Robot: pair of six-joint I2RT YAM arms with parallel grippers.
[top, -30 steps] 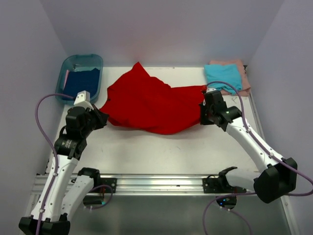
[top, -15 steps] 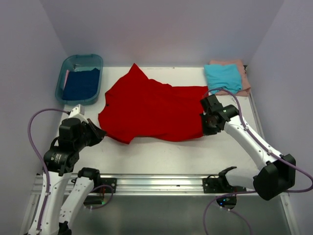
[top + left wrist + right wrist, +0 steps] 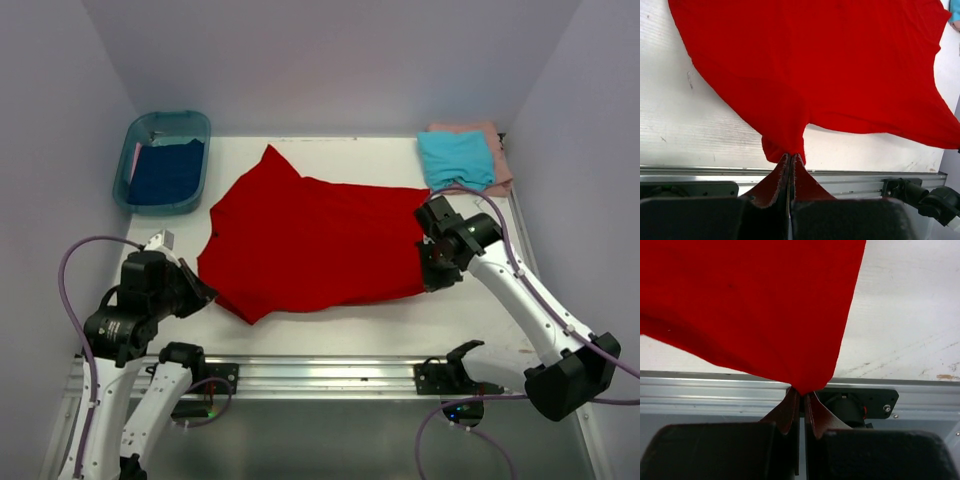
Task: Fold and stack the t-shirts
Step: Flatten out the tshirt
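A bright red t-shirt [image 3: 310, 240] lies spread across the middle of the table. My left gripper [image 3: 203, 291] is shut on its near-left corner, where the cloth bunches at the fingertips [image 3: 791, 159]. My right gripper [image 3: 432, 277] is shut on the shirt's near-right corner [image 3: 802, 388]. A teal t-shirt [image 3: 455, 158] lies folded on a pale pink t-shirt [image 3: 499, 165] at the far right. A dark blue t-shirt [image 3: 166, 170] sits in the tub at the far left.
The teal plastic tub [image 3: 197, 125] stands at the far left corner. A metal rail [image 3: 320, 373] runs along the near table edge beneath both arms. Walls close in the table on three sides.
Both grippers have pulled the red t-shirt toward the near edge, and it has spread out flatter on the table. The left arm has dropped back toward its base.
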